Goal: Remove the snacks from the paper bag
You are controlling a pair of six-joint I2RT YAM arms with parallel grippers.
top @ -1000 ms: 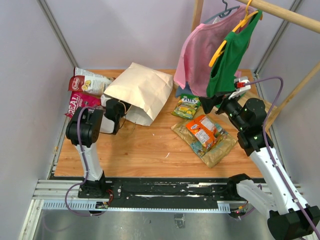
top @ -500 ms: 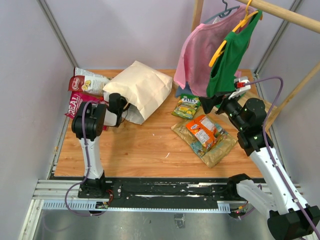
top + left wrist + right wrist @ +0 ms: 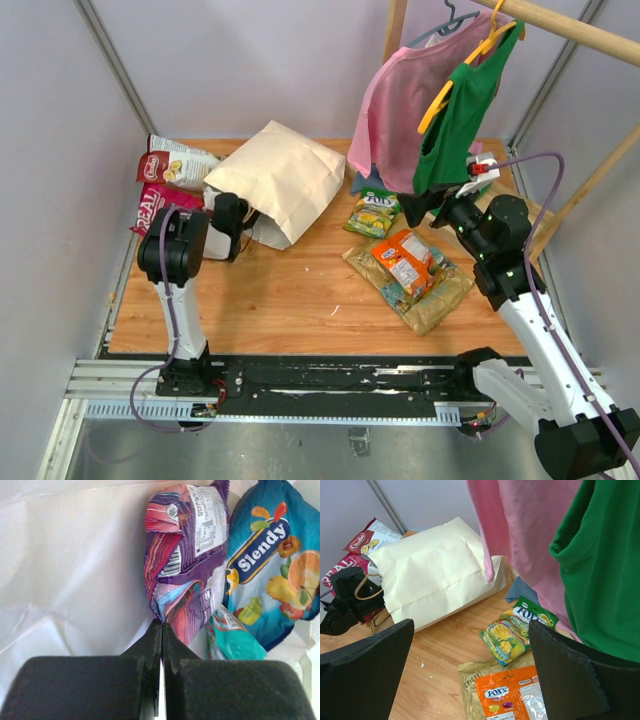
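Inside the creased kraft bag (image 3: 285,180) lying sideways on the wooden bench (image 3: 300,295), my left jaws pinch the crimped corner of a glossy, crinkled purple packet (image 3: 185,555); my right jaws hang wide apart, gripping nothing.

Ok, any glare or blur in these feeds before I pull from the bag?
Left wrist: inside the bag the paper glares near white, the purple packet is sharp, the fingers are dark and soft. Right wrist: fingers are blurred black, bag and green packet are crisp. Top: even light, soft shadows, no blur.
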